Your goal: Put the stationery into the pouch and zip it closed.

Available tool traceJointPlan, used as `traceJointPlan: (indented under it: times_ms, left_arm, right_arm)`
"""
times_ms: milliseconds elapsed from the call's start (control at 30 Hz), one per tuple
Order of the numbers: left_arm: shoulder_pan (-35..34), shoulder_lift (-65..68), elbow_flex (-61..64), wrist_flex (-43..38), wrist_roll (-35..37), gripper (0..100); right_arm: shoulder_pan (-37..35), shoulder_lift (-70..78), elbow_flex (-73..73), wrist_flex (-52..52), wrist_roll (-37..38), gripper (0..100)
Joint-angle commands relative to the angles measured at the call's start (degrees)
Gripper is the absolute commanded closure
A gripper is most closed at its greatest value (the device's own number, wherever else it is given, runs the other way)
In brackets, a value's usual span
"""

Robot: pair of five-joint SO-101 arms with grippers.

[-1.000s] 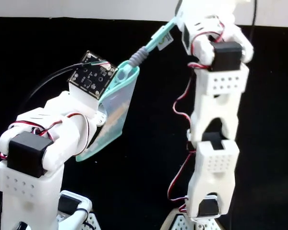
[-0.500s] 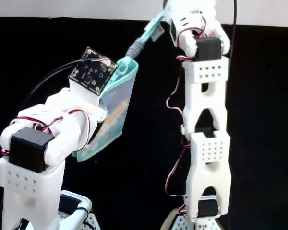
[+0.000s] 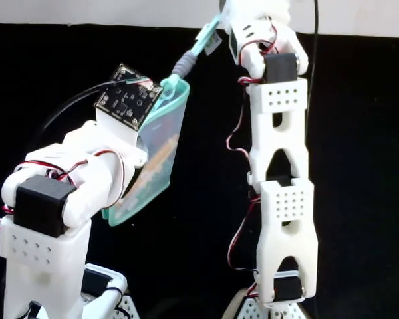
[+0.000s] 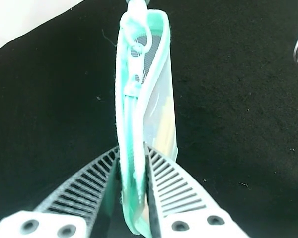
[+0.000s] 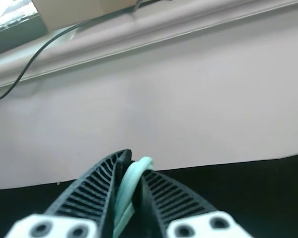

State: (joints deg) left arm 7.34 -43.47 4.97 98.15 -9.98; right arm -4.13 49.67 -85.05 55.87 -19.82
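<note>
Your pouch [image 3: 161, 143] hangs in the air above the black table [image 3: 206, 219] with its open end up. The left gripper [image 4: 133, 151] is clamped hard across its teal zip edge, well away from that open end. A yellowish item [image 4: 164, 126] shows through the clear wall, so I judge some stationery is already inside. The pouch's strap slants down from above the pouch, its grey-sleeved end right at the mouth, close to the zip pull [image 4: 135, 79].

The mouth is a narrow slit, so if the tip sits on the lip or snags the pull, letting go sends the pen down the outside of the pouch onto the table. Pulling the strap harder could fold the soft wall or twist the pouch in its grip, since it is held far from the mouth.

The right gripper [image 5: 134, 161] is squeezed on the strap's teal upper end, above and beyond the pouch. The right arm [image 3: 282, 133] is stretched almost straight beside the pouch. The left arm [image 3: 86, 173] is folded below the pouch, wrist angled up along it.
</note>
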Motion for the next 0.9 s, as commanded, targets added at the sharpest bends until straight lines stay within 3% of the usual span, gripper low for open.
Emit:
traceJointPlan:
  times_ms: [0, 133, 333, 600, 867]
  left_arm:
    - [-2.95, -1.19, 2.51, 2.11, -0.18, 99]
    - [-2.95, -1.19, 2.51, 2.02, -0.18, 99]
    - [-3.03, -1.19, 2.42, 1.93, -0.09, 99]
    - [-3.03, -1.19, 2.42, 1.93, 0.00, 99]
    - [-3.03, -1.19, 2.42, 1.93, 0.00, 99]
  right_arm:
    - [27.12, 2.15, -0.75, -4.09, 0.79, 99.3]
    - [29.49, 4.00, -0.75, -4.00, 0.97, 99.3]
    - [29.76, 7.87, -0.84, 3.21, 7.74, 99.3]
    - [29.85, 16.04, -1.27, 3.56, 14.77, 99.3]
    - [34.15, 18.07, -0.75, -5.93, 15.30, 99.3]
